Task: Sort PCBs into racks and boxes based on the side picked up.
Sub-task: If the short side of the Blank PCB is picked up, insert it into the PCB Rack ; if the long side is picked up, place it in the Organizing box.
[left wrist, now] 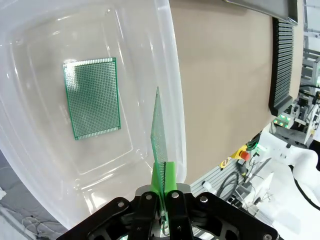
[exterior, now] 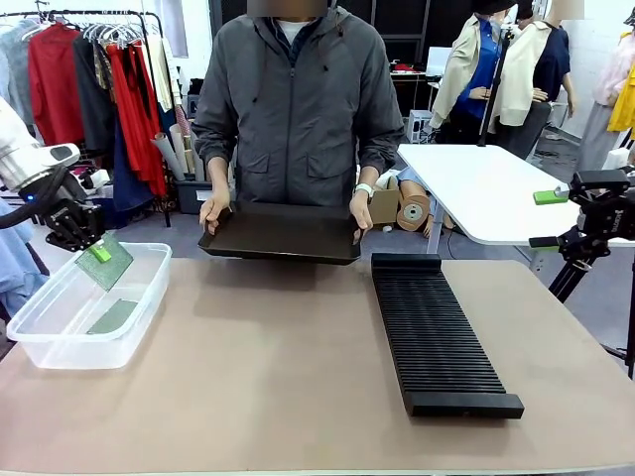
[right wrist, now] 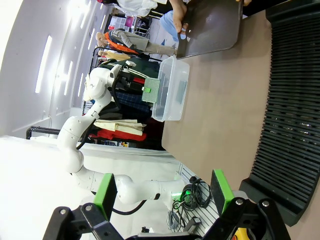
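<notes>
While my left fingers (left wrist: 164,185) pinch the light green PCB (left wrist: 158,131) by one edge, the board hangs tilted above the clear box (exterior: 40,342). A second, darker PCB (left wrist: 92,97) already lies flat on the box floor, apart from the held one. I judge the step in hand to be the deposit: the board is over its container but not yet let go.

The next move, as I judge it, calls for lowering the board inside the rim, then spreading the left fingers so it drops flat beside the darker PCB, not on its edge against the wall. A tilted release could leave it leaning on the rim.

My right fingers (right wrist: 165,187) stand spread apart with nothing between them, held off the right side of the desk (exterior: 278,377). The black slotted rack (exterior: 437,332) lies lengthwise on the desk's right half, well apart from the box; I see no boards in its slots.

At the far edge, a person holds a shallow black tray (exterior: 283,236) in both hands, just above the desk. Behind, a clothes rail (exterior: 89,79) and a white table (exterior: 476,188) stand.
</notes>
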You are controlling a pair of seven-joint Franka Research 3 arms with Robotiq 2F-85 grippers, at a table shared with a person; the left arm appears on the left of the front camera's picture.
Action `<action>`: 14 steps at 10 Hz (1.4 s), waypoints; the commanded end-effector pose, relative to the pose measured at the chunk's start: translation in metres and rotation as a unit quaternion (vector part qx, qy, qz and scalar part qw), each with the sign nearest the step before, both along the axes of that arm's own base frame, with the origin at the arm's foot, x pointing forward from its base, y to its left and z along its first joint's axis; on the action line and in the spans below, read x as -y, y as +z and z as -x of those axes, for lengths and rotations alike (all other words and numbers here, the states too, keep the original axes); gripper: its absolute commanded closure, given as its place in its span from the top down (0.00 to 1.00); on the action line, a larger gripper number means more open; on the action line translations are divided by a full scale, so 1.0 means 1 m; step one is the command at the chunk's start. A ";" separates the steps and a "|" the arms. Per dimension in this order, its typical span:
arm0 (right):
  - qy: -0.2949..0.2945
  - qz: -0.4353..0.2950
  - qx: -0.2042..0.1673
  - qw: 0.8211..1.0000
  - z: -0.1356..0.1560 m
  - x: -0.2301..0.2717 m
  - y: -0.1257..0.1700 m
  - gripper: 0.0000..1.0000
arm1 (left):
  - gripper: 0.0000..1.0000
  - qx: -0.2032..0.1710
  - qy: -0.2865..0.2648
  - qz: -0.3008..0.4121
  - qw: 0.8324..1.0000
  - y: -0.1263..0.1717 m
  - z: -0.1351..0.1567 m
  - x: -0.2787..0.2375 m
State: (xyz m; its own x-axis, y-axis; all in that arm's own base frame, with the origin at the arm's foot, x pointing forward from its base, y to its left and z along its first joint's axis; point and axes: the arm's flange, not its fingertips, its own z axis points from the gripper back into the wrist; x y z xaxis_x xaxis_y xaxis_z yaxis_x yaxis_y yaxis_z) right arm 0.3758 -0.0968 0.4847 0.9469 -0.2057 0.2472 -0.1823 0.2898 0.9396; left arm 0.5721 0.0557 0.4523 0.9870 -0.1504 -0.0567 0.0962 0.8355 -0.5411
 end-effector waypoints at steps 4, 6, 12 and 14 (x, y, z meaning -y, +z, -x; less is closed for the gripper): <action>-0.006 -0.006 0.006 1.000 0.001 -0.002 0.002 1.00 | 0.00 0.000 0.001 -0.003 1.000 -0.010 -0.004 0.003; -0.006 -0.006 0.006 1.000 0.001 -0.002 0.002 1.00 | 0.00 0.004 0.016 0.003 1.000 -0.024 -0.021 -0.004; -0.006 -0.006 0.006 1.000 0.001 -0.002 0.002 1.00 | 0.00 -0.009 0.013 0.030 0.999 -0.086 -0.038 -0.014; -0.006 -0.006 0.006 1.000 0.001 -0.002 0.002 1.00 | 0.00 -0.014 0.010 0.044 0.999 -0.102 -0.041 -0.019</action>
